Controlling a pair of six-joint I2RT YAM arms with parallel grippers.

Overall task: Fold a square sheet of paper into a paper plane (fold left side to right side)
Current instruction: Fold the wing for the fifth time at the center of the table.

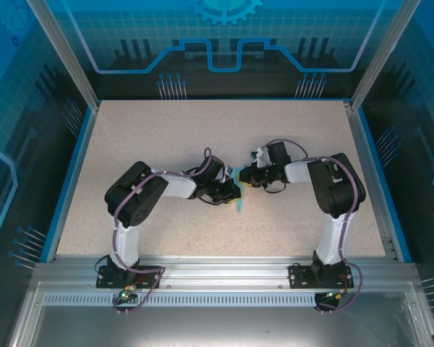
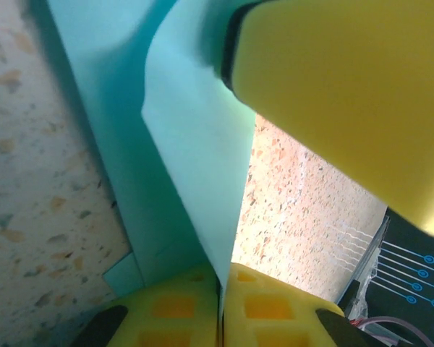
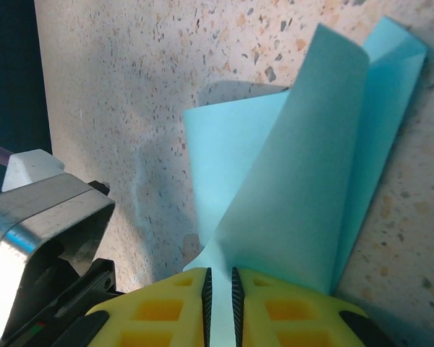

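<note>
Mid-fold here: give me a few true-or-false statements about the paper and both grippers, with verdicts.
1. The left gripper pinches an edge of the paper. True.
2. The right gripper stands open, holding nothing. False: it is shut on the paper, which runs between its jaws.
3. The paper lies fully flat on the table. False: a flap stands curled up off the surface.
4. The two grippers work close together near the table's middle. True.
</note>
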